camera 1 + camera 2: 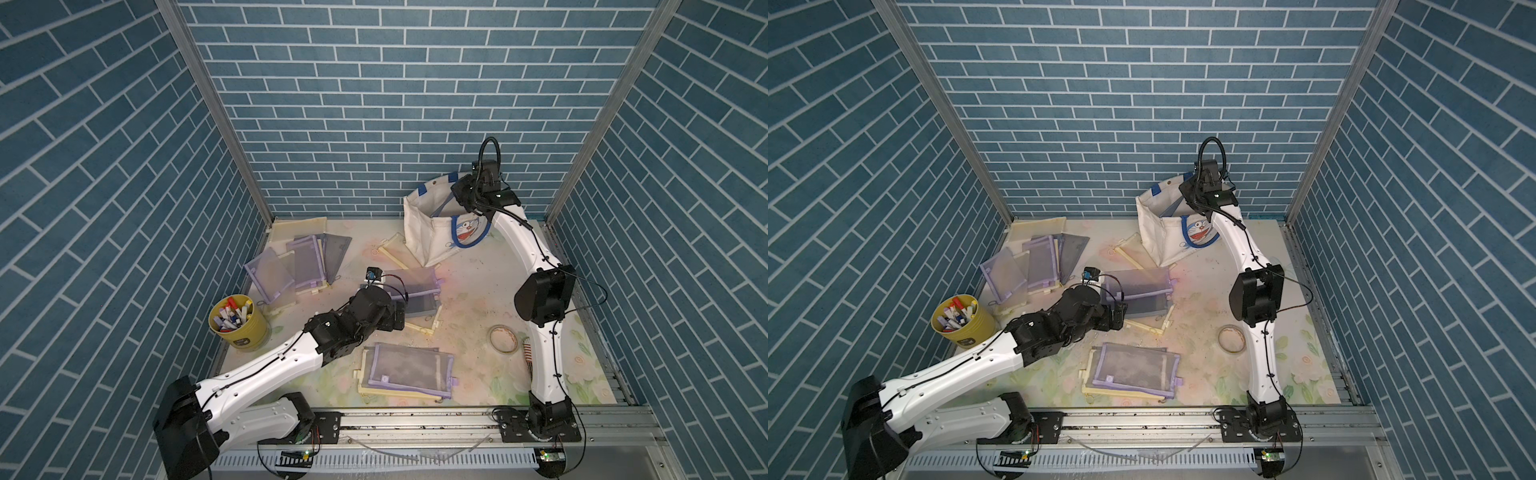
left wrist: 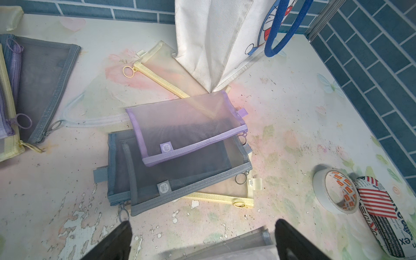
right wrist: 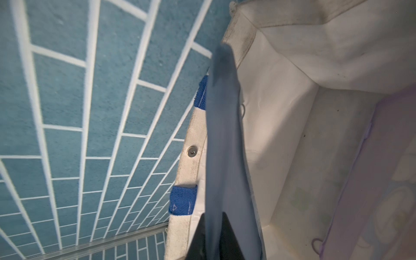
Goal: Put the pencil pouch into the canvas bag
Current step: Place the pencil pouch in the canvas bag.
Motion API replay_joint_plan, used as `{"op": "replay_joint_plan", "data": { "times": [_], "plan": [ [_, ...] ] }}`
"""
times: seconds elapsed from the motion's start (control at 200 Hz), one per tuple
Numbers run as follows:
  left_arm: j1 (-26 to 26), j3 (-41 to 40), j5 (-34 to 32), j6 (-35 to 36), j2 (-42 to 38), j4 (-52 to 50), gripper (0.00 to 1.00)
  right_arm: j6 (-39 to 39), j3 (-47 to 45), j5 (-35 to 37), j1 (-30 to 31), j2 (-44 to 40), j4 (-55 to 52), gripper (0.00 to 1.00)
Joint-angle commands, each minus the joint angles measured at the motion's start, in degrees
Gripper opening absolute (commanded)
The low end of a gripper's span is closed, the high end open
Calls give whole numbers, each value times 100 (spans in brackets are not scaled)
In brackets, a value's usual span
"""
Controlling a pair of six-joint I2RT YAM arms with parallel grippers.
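The right claw (image 3: 213, 227), poised at the mouth of the canvas bag (image 1: 419, 232), pinches the upper end of a pencil pouch (image 3: 225, 146), which hangs edge-on just inside the rim, above the white interior and not yet lying on the bag's floor. By its look the pouch is light, thin and limp – soft mesh that will sag and fold rather than hold a shape. It is best taken by a bound edge or the zip band, where the fabric is doubled and a pinch is less likely to slip. It is slate blue-grey, flat and narrow. A lilac pouch (image 3: 360, 180) lies on the bag's floor. The left claw (image 2: 202, 222) hovers spread wide and empty over the table (image 1: 469, 299), near a loose pile of mesh pouches (image 2: 186, 126).
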Motion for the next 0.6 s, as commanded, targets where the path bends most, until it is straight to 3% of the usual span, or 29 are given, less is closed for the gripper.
{"op": "replay_joint_plan", "data": {
  "times": [0.0, 0.135, 0.255, 0.43, 0.595],
  "plan": [
    [49, 186, 23, 84, -8, -55, 99, -201, 51, 108, 25, -341, -401, 24],
    [58, 205, -5, 47, -50, -94, 99, -349, 201, 89, 24, -417, -645, 54],
    [58, 257, -11, -50, -97, -308, 99, -654, 268, 82, 19, -647, -810, 72],
    [58, 191, 207, -486, -205, -857, 99, -1653, 546, -137, 45, -954, -1393, 75],
    [49, -42, 1213, -879, -124, -1202, 99, -3009, 595, -571, 367, -1377, -2531, 75]
  ]
}}
